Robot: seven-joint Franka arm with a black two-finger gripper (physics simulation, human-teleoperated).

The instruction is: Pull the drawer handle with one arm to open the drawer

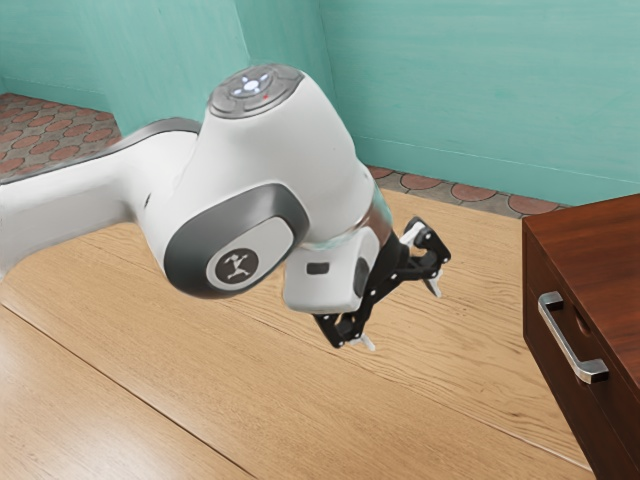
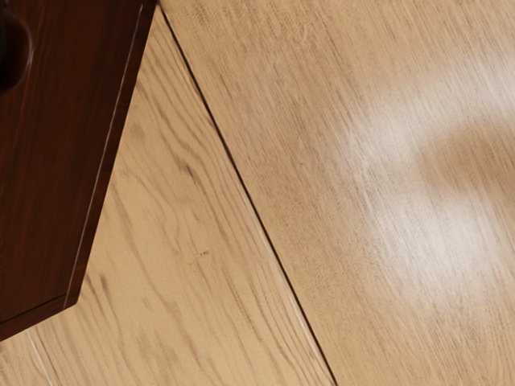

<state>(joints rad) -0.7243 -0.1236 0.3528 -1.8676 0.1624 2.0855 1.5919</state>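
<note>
A dark brown wooden drawer cabinet [image 1: 590, 300] stands at the exterior view's right edge. A silver bar handle [image 1: 568, 337] runs across its front face. My black gripper [image 1: 402, 314] hangs in the air to the left of the cabinet, well apart from the handle. Its fingers are spread wide with nothing between them. In the wrist view, a corner of the dark cabinet [image 2: 56, 153] lies against the light wooden floor [image 2: 338, 193].
The light wooden plank floor [image 1: 200, 400] stretches under and around the arm. Teal walls [image 1: 480, 80] close off the back, with a strip of reddish tiles [image 1: 450, 188] at their foot.
</note>
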